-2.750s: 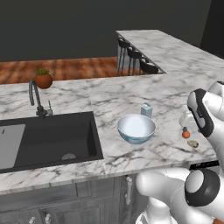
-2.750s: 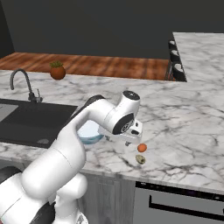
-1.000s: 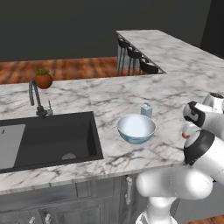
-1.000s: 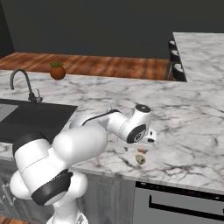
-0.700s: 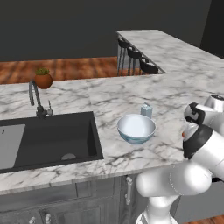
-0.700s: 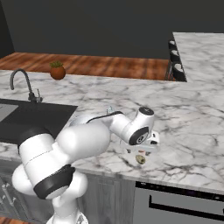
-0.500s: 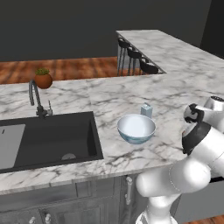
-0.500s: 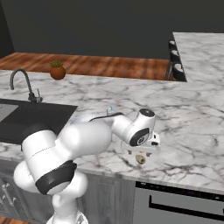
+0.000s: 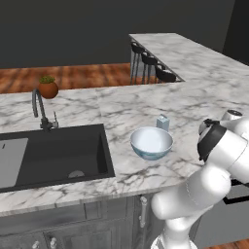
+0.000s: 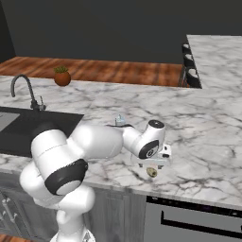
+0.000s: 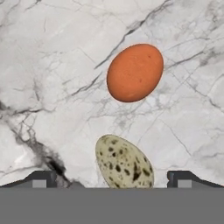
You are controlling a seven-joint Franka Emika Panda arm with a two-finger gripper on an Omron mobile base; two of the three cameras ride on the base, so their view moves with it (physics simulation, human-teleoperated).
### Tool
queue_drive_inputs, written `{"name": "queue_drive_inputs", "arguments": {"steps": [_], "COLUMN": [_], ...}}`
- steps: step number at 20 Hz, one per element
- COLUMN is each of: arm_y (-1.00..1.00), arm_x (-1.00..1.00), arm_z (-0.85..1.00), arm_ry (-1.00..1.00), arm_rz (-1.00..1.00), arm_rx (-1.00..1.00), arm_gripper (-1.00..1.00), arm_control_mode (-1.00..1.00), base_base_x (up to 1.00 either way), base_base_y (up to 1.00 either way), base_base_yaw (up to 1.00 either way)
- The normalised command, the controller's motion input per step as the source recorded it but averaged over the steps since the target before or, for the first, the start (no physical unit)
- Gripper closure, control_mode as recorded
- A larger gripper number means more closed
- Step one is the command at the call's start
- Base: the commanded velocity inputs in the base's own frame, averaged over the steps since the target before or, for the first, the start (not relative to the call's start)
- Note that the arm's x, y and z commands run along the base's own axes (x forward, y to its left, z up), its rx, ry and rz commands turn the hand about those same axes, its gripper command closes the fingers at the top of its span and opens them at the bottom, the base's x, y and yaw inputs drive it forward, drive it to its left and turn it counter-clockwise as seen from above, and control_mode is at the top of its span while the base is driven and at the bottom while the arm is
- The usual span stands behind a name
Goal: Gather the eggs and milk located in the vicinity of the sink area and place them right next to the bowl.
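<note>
Egg pickup stage: tool (image 11: 112,178) spread wide, empty, poised over speckled egg (image 11: 123,162); orange egg (image 11: 134,72) just beyond. Next: descend, clamp speckled egg, carry beside bowl (image 9: 151,143).

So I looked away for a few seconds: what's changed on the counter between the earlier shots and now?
The arm swung down to the counter right of the bowl, so the open gripper now straddles the speckled egg, with the orange egg just beyond. Nothing has been grasped. The bowl, milk carton, both eggs and sink stayed put.
</note>
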Motion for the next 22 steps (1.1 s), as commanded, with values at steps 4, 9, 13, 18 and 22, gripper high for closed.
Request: {"name": "queue_drive_inputs", "arguments": {"steps": [4,9,13,18,22], "arm_y": [-0.07,-0.07,0.0,0.0,0.0], "arm_x": [0.12,0.01,0.0,0.0,0.0], "arm_z": [-0.14,-0.1,-0.03,-0.06,-0.15], "arm_ry": [0.0,0.0,0.0,0.0,0.0], "arm_rz": [0.03,0.03,0.01,0.0,0.0], "arm_rx": [0.0,0.0,0.0,-0.01,-0.03], "arm_gripper": [-1.0,-1.0,-1.0,-1.0,-1.0], "arm_control_mode": [-1.0,-1.0,-1.0,-1.0,-1.0], "base_base_x": [0.0,0.0,0.0,0.0,0.0], "base_base_y": [0.0,0.0,0.0,0.0,0.0], "base_base_yaw": [0.0,0.0,0.0,0.0,0.0]}}
